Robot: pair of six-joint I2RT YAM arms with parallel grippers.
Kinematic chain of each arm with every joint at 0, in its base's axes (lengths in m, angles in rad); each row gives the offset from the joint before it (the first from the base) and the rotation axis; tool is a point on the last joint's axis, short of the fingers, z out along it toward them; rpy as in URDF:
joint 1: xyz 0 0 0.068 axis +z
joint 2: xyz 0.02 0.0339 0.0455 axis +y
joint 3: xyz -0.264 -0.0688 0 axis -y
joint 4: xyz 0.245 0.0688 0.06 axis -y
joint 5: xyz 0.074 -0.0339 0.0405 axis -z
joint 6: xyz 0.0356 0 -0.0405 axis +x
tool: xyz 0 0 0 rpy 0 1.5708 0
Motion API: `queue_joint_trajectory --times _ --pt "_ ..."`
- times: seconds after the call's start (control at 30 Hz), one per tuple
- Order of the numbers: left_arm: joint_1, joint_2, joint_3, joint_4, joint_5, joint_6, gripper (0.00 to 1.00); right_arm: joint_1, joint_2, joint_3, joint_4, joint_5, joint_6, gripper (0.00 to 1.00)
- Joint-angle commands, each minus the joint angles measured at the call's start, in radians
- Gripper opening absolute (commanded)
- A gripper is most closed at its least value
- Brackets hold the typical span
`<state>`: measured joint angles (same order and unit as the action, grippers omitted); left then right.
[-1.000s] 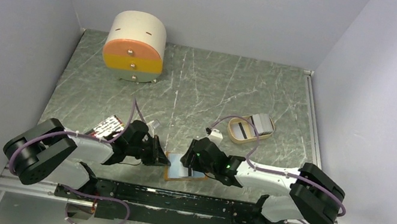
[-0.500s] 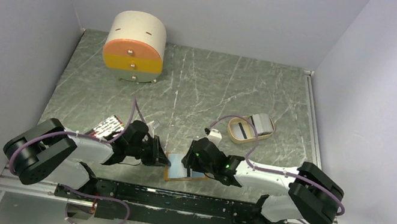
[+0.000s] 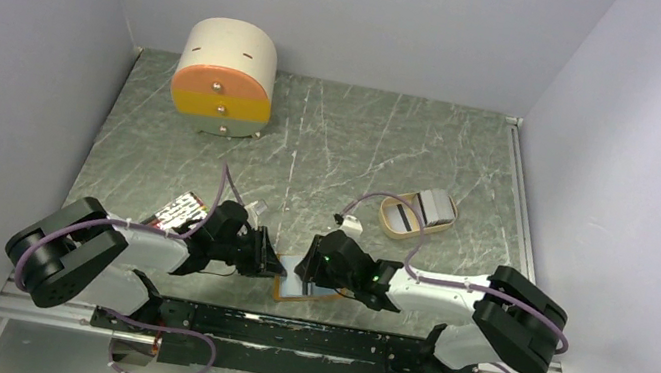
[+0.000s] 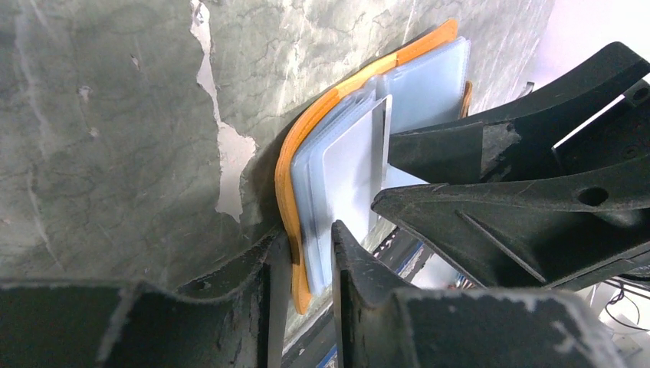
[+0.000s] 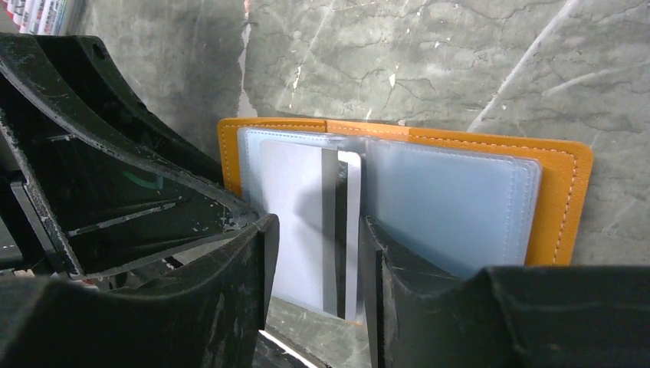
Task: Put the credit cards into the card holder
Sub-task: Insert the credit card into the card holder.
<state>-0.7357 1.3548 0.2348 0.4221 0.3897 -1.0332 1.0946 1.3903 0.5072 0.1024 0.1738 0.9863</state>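
Observation:
The card holder (image 3: 292, 284) lies open near the front edge, orange outside (image 5: 563, 207) and pale blue inside (image 4: 429, 84). A pale credit card (image 5: 303, 215) with a dark stripe sits partly inside its left pocket. My right gripper (image 5: 317, 222) stands over it, one finger against each long edge of the card. My left gripper (image 4: 308, 234) straddles the holder's left edge; its jaws are slightly apart, with a thin gap beside the blue lining. In the top view the two grippers (image 3: 265, 262) (image 3: 315, 267) face each other across the holder.
A tan oval tray (image 3: 399, 220) at mid right carries more grey cards (image 3: 436, 205). A round cream-and-orange drawer box (image 3: 225, 78) stands at the back left. A red, black and white packet (image 3: 180, 212) lies beside the left arm. Walls close in on both sides.
The left jaws, clamped on the holder's edge before, have parted a little. The right gripper has edged left over the holder and narrowed slightly round the card.

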Motion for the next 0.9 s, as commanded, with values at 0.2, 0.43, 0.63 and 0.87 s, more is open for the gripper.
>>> queue_joint_trajectory --times 0.2,0.43,0.63,0.87 --pt "-0.011 -0.014 0.043 -0.036 -0.004 0.041 0.33 0.007 0.018 -0.013 0.053 -0.029 -0.030 0.45" --pt "-0.010 -0.005 0.052 -0.031 0.006 0.049 0.35 0.008 0.038 -0.015 0.096 -0.050 -0.034 0.45" --pt "-0.010 0.004 0.053 -0.005 0.016 0.051 0.33 0.008 0.041 -0.024 0.129 -0.061 -0.040 0.45" --pt "-0.011 -0.018 0.032 0.083 0.048 0.034 0.31 0.007 0.017 -0.079 0.195 -0.065 -0.009 0.45"
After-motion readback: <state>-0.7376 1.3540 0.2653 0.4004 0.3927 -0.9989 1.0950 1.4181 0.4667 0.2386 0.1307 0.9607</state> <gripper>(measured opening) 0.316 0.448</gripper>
